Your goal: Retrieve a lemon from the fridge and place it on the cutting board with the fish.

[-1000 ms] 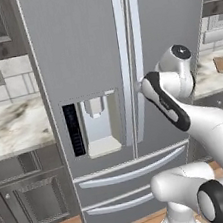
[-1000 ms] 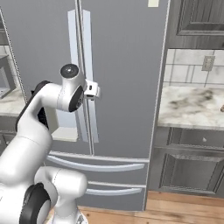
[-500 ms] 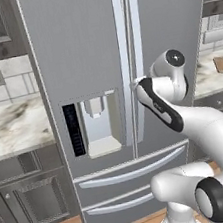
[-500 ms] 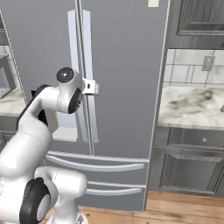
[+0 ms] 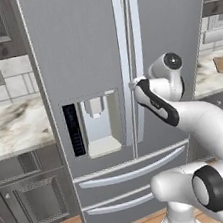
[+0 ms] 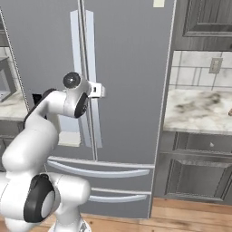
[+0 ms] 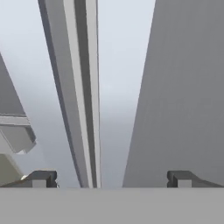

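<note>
In the grey kitchen, my gripper (image 7: 109,179) has moved closer to the tall grey fridge (image 5: 91,61), fingers wide apart around the right door's long pale handle (image 7: 81,87), doors shut.

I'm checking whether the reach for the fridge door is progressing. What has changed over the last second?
The arm has swung in toward the fridge, bringing the open gripper right up to the long pale handles at the door seam. Nothing has been grasped. The fridge doors stay closed, and the base hasn't moved.
</note>
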